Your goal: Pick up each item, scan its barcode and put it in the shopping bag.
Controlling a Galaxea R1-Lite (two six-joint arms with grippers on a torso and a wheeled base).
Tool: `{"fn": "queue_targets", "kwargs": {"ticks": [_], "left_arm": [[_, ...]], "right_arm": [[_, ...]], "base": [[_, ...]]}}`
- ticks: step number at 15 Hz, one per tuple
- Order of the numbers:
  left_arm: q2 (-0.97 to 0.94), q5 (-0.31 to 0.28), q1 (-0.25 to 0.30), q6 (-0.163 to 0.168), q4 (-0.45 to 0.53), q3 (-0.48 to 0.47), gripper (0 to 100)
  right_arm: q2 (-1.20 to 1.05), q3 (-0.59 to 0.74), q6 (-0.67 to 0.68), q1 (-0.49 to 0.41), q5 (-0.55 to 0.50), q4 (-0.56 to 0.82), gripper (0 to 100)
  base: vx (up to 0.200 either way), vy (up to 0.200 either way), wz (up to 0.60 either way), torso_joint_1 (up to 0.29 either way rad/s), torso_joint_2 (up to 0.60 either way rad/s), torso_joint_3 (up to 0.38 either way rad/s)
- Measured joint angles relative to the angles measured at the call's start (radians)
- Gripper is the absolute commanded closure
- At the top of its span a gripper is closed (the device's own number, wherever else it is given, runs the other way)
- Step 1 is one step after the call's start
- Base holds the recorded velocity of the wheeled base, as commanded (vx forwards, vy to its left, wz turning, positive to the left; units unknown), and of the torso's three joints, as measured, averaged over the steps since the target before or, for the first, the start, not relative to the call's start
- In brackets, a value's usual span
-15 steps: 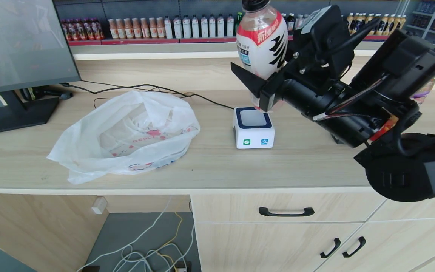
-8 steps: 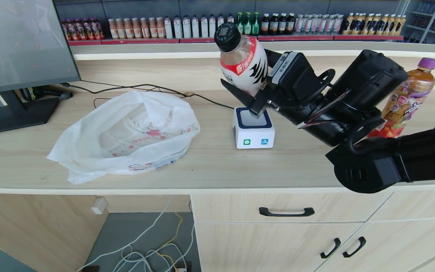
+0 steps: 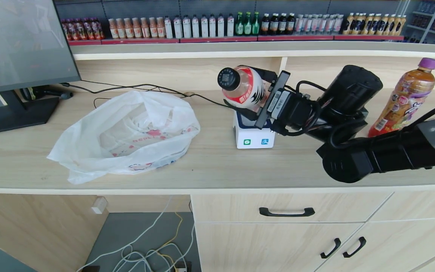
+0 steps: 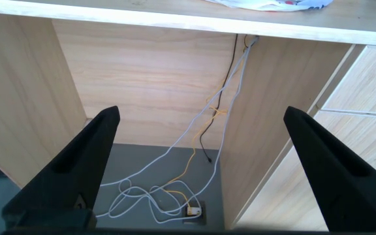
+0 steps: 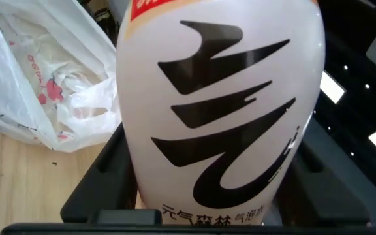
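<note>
My right gripper is shut on a white bottle with a red band and black cap, tilted on its side just above the white scanner box on the counter. In the right wrist view the bottle sits between the dark fingers, with the white shopping bag beyond. The shopping bag lies open on the counter to the scanner's left. A brown drink bottle with a purple cap stands upright at the right. My left gripper hangs open in front of the counter, over a floor with cables.
A monitor on a black stand occupies the counter's left end, with black cables trailing behind the bag. A raised back ledge runs along the counter's rear. Drawers with black handles are below the front edge.
My right arm has come down and tipped the white bottle from upright to lying sideways over the scanner. The brown bottle, mostly hidden at first, soon came into view.
</note>
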Motion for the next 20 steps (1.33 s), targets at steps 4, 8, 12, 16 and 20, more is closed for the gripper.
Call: {"fn": "queue_targets", "kwargs": {"ticks": [4, 8, 12, 16, 20], "left_arm": [[0.000, 0.000, 0.000, 0.000, 0.000, 0.000, 0], [0.000, 0.000, 0.000, 0.000, 0.000, 0.000, 0], [0.000, 0.000, 0.001, 0.000, 0.000, 0.000, 0], [0.000, 0.000, 0.000, 0.000, 0.000, 0.000, 0], [0.000, 0.000, 0.000, 0.001, 0.000, 0.000, 0]], "right_arm": [[0.038, -0.018, -0.078, -0.016, 0.031, -0.003, 100], [0.058, -0.020, -0.162, -0.021, 0.068, -0.005, 100], [0.077, -0.020, -0.222, -0.017, 0.081, -0.004, 100], [0.083, -0.032, -0.267, -0.011, 0.095, -0.018, 100], [0.097, -0.031, -0.295, -0.011, 0.112, -0.034, 100]], "base": [[0.000, 0.000, 0.00, 0.000, 0.00, 0.000], [0.000, 0.000, 0.00, 0.000, 0.00, 0.000], [0.000, 0.000, 0.00, 0.000, 0.00, 0.000], [0.000, 0.000, 0.00, 0.000, 0.00, 0.000], [0.000, 0.000, 0.00, 0.000, 0.00, 0.000]]}}
